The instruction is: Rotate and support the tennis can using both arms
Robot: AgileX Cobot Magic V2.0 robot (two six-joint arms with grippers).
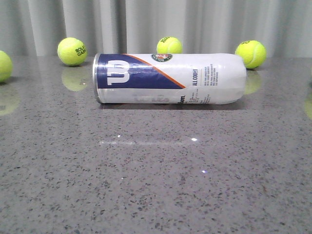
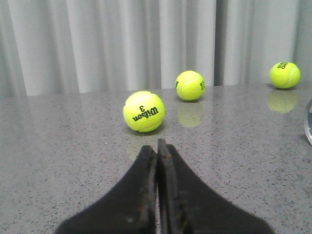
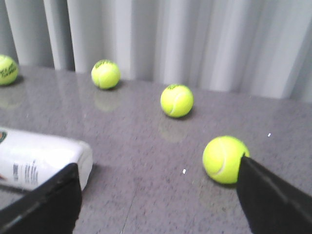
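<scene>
The tennis can (image 1: 170,78) lies on its side across the grey table, its silver rim and navy "W" panel to the left and its rounded white end to the right. No gripper shows in the front view. In the left wrist view my left gripper (image 2: 157,146) is shut and empty, pointing at a tennis ball; only the can's rim (image 2: 308,122) shows at that frame's edge. In the right wrist view my right gripper (image 3: 158,180) is wide open and empty, with the can's white end (image 3: 44,158) just beyond one finger (image 3: 53,200).
Yellow-green tennis balls lie around: three behind the can (image 1: 72,51) (image 1: 169,46) (image 1: 250,53) and one at the far left edge (image 1: 4,66). One ball (image 2: 144,111) sits just ahead of my left gripper. Another ball (image 3: 224,159) touches or nearly touches my right gripper's other finger. A grey curtain (image 1: 156,24) backs the table.
</scene>
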